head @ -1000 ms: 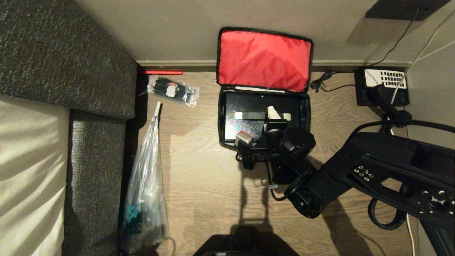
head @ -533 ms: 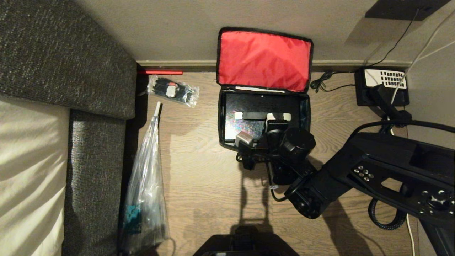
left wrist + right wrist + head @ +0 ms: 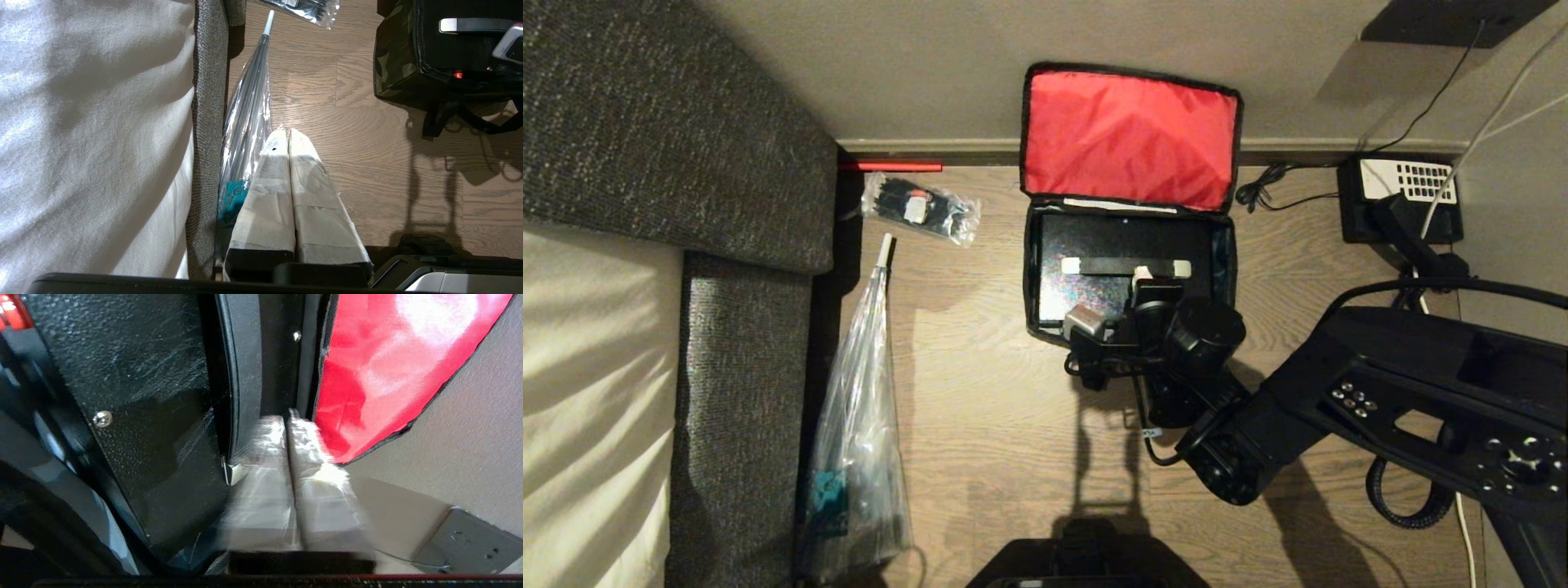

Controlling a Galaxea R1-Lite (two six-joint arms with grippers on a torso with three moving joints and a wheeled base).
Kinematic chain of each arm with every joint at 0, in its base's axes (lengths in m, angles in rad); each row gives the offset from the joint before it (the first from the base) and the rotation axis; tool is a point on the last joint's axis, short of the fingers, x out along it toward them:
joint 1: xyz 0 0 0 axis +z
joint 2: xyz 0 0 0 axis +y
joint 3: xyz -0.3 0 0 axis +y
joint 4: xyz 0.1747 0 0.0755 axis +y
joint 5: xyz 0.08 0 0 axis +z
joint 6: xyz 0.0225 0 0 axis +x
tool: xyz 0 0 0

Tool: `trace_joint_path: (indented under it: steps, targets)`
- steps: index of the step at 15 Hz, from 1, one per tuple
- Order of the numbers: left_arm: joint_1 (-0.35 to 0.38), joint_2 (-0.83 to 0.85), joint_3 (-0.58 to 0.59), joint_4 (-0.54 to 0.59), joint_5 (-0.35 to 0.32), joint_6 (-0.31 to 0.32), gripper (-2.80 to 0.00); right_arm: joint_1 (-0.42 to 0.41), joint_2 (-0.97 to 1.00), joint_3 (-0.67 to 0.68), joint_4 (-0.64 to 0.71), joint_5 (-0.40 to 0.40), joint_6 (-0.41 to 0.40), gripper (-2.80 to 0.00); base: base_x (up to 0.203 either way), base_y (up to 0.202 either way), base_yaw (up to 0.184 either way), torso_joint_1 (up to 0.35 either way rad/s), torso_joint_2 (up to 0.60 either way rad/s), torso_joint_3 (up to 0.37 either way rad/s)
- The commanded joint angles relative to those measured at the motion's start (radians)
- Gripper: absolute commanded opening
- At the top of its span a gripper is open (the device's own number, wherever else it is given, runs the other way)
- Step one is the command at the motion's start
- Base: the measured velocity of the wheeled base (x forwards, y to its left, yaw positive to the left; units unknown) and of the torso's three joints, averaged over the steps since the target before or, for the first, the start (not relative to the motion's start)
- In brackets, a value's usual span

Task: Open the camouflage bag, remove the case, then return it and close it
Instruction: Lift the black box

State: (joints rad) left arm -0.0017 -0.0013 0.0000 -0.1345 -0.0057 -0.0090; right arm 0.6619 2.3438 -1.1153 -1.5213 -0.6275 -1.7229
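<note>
A: What's changed? The right gripper [image 3: 1145, 273] was spread above the flat glossy black case [image 3: 1094, 290]; now its fingers have nipped together at the handle strip [image 3: 1125, 266].

B: Holding it?

A: Can't tell. Case still lies inside the boxy camouflage fabric bag [image 3: 394, 53], twelve o'clock. Left gripper [image 3: 288, 134] is parked, fingers pressed together.

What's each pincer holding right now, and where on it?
Nothing, it seems. Right pincer is shut beside the case handle, not around it; left pincer is shut, empty, over the floor.
</note>
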Motion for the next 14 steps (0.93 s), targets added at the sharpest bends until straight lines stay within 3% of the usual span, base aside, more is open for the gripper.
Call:
trace_joint_path:
  steps: [1,5,14]
  targets:
    - [0.000,0.001,0.040,-0.001,0.000,0.000,-2.80,-0.001,-0.007,0.011,-0.008,-0.001,-0.014,0.00,0.000,0.000,0.000,0.000,0.00,0.000]
    - [0.000,0.001,0.040,-0.001,0.001,0.000,-2.80,0.002,-0.005,0.018,0.021,-0.003,0.071,0.00,0.000,0.000,0.000,0.000,0.00,0.000]
    - [0.000,0.001,0.040,-0.002,0.000,0.000,-2.80,0.001,0.020,-0.031,0.021,-0.001,0.075,0.00,0.000,0.000,0.000,0.000,0.00,0.000]
